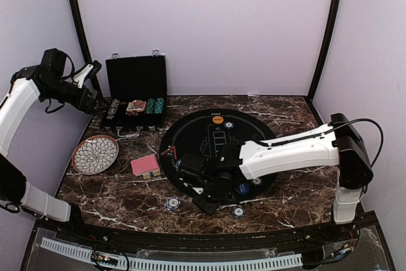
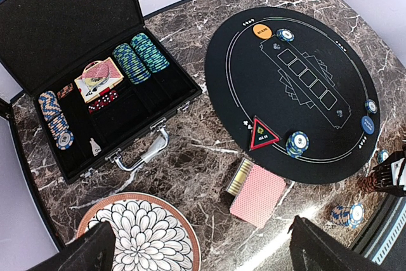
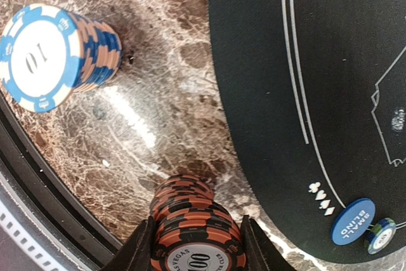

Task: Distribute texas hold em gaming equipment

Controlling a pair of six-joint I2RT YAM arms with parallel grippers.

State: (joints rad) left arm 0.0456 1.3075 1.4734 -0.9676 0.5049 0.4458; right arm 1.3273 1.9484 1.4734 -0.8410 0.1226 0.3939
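My right gripper point(image 3: 198, 253) is shut on a stack of orange-and-black "100" poker chips point(image 3: 193, 220), held over the marble just off the black round mat's point(image 3: 317, 80) edge. In the top view it point(image 1: 208, 200) is low at the mat's near-left edge. A blue-and-white "10" chip stack point(image 3: 54, 55) stands to its left. A blue small-blind button point(image 3: 353, 221) and a chip point(image 3: 380, 235) lie on the mat. My left gripper point(image 2: 209, 259) is open and empty, raised well to the left of the red-backed card deck point(image 2: 257, 193). An orange button point(image 2: 262, 30) and a blue chip stack point(image 2: 297, 143) are on the mat.
The open black case point(image 2: 95, 87) with more chips and cards stands at the back left. A white petal-pattern plate point(image 2: 139, 233) lies near the deck. A red triangle marker point(image 2: 262, 132) lies on the mat's edge. Another blue chip stack point(image 1: 238, 211) stands by the front edge.
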